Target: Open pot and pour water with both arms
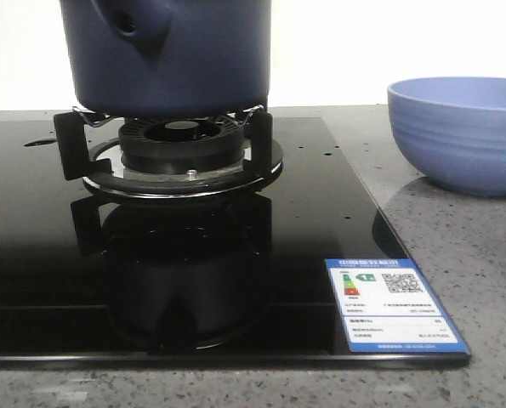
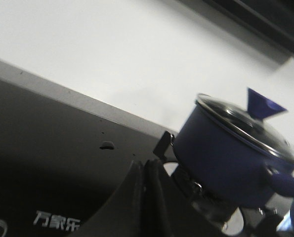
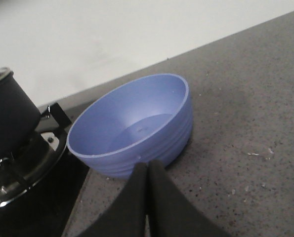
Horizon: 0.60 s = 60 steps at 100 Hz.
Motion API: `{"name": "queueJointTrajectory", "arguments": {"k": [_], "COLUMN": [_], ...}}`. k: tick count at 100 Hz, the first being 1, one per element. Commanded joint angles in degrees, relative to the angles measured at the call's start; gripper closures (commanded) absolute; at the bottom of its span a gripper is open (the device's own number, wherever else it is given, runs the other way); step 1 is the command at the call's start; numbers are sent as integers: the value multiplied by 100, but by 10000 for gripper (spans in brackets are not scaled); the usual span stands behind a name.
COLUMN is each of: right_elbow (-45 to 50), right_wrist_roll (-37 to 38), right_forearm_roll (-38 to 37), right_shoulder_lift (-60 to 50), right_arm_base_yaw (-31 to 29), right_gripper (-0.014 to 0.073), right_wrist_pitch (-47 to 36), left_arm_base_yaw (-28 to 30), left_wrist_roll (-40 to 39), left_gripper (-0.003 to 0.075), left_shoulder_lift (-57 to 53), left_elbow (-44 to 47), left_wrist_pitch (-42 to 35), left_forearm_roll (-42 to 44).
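The dark navy pot (image 1: 172,55) sits on the burner grate (image 1: 176,149) of the black glass hob, its side nub with a round hole facing the camera. In the left wrist view the pot (image 2: 221,158) wears a glass lid (image 2: 245,128) with a blue cone knob (image 2: 262,103). My left gripper (image 2: 146,165) is shut and empty, hanging over the hob a short way from the pot. My right gripper (image 3: 147,165) is also shut and empty, just in front of the light blue bowl (image 3: 132,123). Neither gripper shows in the front view.
The periwinkle ribbed bowl (image 1: 461,132) stands empty on the grey speckled counter to the right of the hob. An energy label sticker (image 1: 393,306) lies at the hob's front right corner. A white wall runs behind.
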Motion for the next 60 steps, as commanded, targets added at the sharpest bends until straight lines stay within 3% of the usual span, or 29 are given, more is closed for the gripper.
{"name": "queueJointTrajectory", "arguments": {"k": [1, 22, 41, 48, 60], "right_elbow": [-766, -2083, -2578, -2647, -2647], "right_wrist_roll": [-233, -1202, -1700, -1846, -1822], "right_forearm_roll": [-217, -217, -108, -108, -36], "right_shoulder_lift": [811, 2237, 2682, 2703, 2730], "right_arm_base_yaw": [-9, 64, 507, 662, 750], "right_gripper": [651, 657, 627, 511, 172], "right_wrist_pitch": [189, 1020, 1020, 1043, 978], "left_arm_base_yaw": [17, 6, -424, -534, -658], "left_wrist_roll": [565, 1593, 2405, 2679, 3225], "left_gripper": [741, 740, 727, 676, 491], "left_shoulder_lift": [636, 1841, 2257, 2340, 2502], "left_elbow": [-773, -1999, -2382, -2472, -2553], "left_wrist_pitch": [321, 1624, 1546, 1430, 1223], "left_forearm_roll": [74, 22, -517, -775, -1466]}}
